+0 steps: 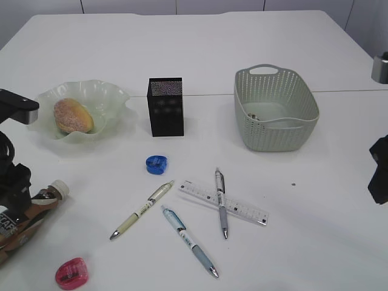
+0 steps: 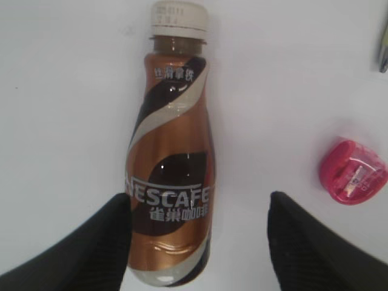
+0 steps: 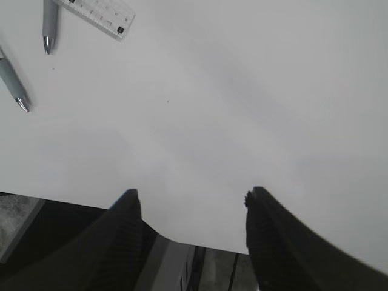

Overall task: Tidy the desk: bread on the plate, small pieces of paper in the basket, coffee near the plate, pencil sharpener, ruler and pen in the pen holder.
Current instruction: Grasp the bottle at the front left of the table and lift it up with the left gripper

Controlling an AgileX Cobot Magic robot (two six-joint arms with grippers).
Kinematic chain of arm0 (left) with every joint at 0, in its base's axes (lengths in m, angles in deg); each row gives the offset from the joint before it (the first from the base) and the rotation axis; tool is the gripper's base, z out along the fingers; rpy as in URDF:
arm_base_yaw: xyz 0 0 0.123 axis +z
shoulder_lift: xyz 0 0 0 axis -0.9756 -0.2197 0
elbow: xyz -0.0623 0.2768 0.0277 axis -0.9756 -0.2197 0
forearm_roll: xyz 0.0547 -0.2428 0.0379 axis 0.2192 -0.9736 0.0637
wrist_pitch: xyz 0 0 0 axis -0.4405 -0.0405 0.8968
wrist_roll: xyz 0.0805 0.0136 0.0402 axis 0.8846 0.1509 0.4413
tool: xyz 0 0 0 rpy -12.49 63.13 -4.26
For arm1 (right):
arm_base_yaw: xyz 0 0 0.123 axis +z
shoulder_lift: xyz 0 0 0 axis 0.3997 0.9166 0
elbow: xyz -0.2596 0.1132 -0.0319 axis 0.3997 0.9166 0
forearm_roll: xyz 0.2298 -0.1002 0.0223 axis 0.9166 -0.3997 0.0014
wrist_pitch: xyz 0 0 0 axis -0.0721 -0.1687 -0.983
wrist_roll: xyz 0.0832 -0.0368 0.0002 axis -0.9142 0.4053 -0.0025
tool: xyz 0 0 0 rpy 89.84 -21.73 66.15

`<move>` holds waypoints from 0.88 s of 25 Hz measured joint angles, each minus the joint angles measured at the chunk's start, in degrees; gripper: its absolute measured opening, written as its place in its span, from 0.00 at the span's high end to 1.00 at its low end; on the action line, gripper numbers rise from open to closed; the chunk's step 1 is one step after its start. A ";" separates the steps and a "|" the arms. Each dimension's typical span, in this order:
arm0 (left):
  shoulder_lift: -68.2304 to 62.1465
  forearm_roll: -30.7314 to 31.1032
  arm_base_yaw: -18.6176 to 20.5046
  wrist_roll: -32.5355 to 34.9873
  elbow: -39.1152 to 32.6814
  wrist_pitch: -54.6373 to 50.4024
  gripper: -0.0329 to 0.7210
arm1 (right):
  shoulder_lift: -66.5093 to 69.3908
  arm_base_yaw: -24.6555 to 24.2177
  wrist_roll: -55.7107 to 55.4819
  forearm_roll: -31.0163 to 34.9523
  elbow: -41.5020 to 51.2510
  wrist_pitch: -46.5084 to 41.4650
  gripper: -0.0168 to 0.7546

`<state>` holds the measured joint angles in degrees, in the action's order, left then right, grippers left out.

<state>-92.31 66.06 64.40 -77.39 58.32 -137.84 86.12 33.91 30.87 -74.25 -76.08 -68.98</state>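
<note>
Left end effector (image 2: pixel 200 242) sits over the coffee bottle (image 2: pixel 173 176), its two dark fingers (image 2: pixel 97 242) spread to either side of the lower body; both still stand clear above it, so I would not call it a grip. That bottle lies on its side on the surface (image 1: pixel 291 42) at the near left, its long axis running from the end effector up to the white cap (image 2: pixel 180 18), which in the wide view points toward the plate (image 1: pixel 115 94) holding the bread (image 1: pixel 73 115). This arm is plainly the nearer one; the right end effector (image 3: pixel 191 242) hangs wide open and empty at the near right edge. Just beside the bottle lies the pink sharpener (image 1: pixel 71 273); a path to the plate looks free. Further right: the blue sharpener (image 1: pixel 156 164), three pens (image 1: pixel 142 209), ruler (image 1: pixel 223 202), pen holder (image 1: pixel 165 107), basket (image 1: pixel 276 109).
</note>
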 joint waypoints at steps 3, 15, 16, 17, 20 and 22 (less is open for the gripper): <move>-1.71 0.34 0.00 2.88 0.00 1.48 0.27 | 0.00 0.00 0.00 0.00 0.00 0.89 0.45; -4.75 1.80 0.00 5.51 0.11 7.98 0.24 | 0.00 0.00 0.25 0.00 0.00 2.23 0.45; -5.36 2.00 0.00 5.51 0.14 7.98 0.22 | 0.00 0.00 0.45 0.00 0.00 2.37 0.45; -6.16 2.03 0.00 5.51 0.13 7.98 0.21 | 0.00 0.00 0.58 0.00 0.00 2.50 0.45; -8.65 2.03 0.00 5.55 0.13 8.12 0.19 | 0.00 0.00 0.81 0.00 0.00 3.06 0.45; -10.21 2.03 0.00 5.55 0.13 8.34 0.19 | 0.00 0.00 0.81 0.00 0.00 3.32 0.45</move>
<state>-102.52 68.10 64.40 -71.84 58.45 -129.51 86.12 33.91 31.68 -74.25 -76.08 -65.67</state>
